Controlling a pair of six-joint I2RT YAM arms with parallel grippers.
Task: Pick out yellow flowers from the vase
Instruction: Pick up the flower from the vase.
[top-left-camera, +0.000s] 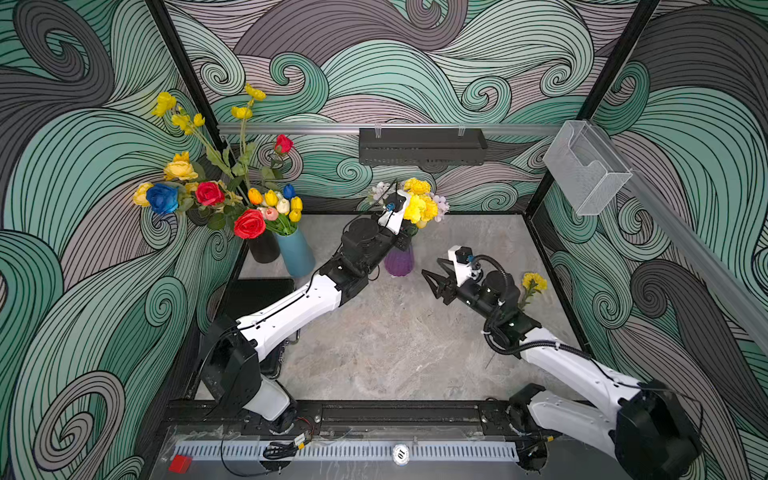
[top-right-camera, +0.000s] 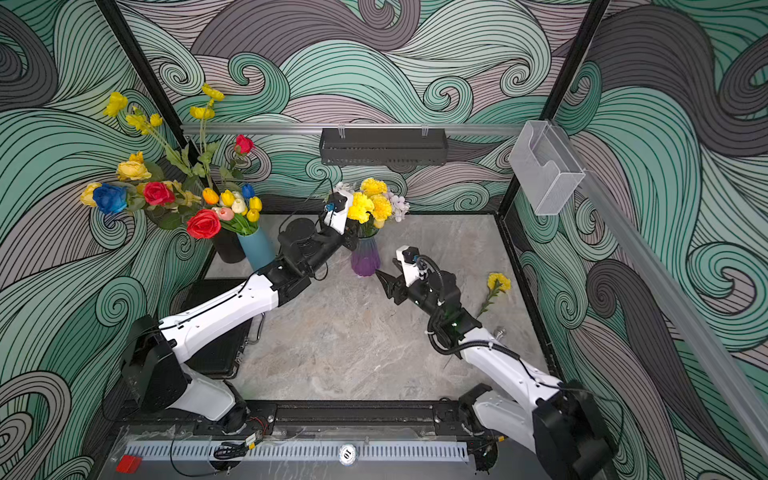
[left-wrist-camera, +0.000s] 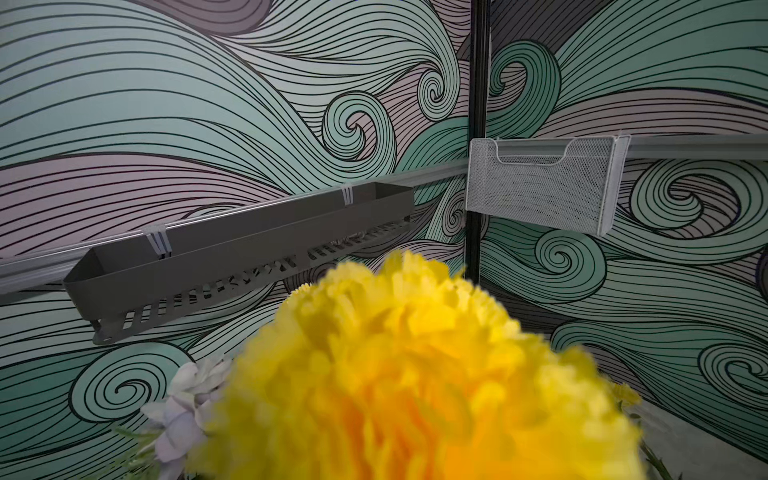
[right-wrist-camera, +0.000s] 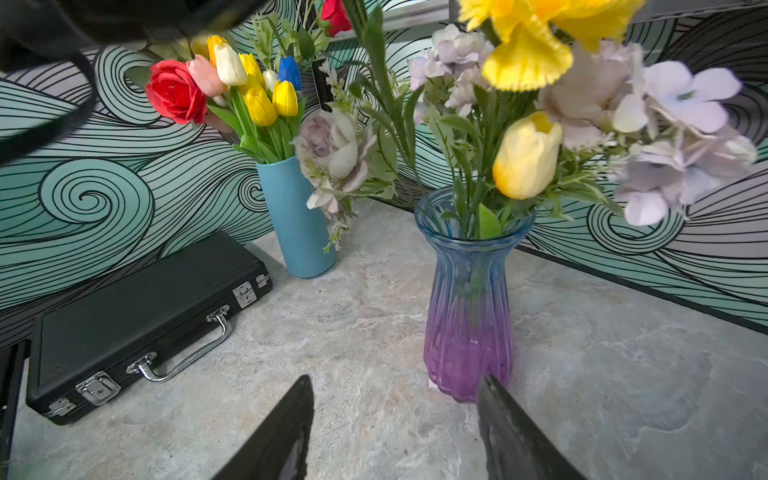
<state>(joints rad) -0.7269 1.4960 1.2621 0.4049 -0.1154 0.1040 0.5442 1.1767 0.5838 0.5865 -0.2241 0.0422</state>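
A ribbed glass vase, blue at the top and purple at the foot, stands at the back middle of the table. It holds yellow pom-pom flowers, a yellow tulip and pale lilac blooms. My left gripper is pushed in among the stems just above the vase's mouth. In the left wrist view a yellow pom-pom hides its jaws. My right gripper is open and holds nothing, well above the table, in front of the vase and to its right. One yellow flower lies on the table at the right.
A blue vase of tulips and a black vase of roses stand at the back left. A black case lies under the left arm. A dark basket and a white mesh bin hang on the walls.
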